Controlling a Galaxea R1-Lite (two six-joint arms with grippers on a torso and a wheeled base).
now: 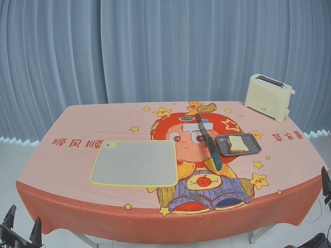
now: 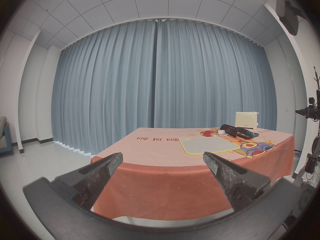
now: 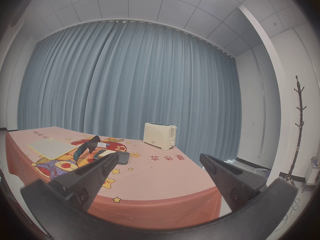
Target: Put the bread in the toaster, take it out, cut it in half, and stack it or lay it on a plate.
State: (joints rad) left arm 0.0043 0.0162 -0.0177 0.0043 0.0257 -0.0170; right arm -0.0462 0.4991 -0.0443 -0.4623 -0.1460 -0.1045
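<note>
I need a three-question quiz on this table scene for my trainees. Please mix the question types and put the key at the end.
1. True or false: the bread lies on the cutting board.
2. What lies between the cutting board and the grey tray? A spoon, B knife, C cup.
3. Fill in: the left tool and the right tool are both ____.
Key: 1 false, the bread is on the grey tray; 2 B; 3 open.
</note>
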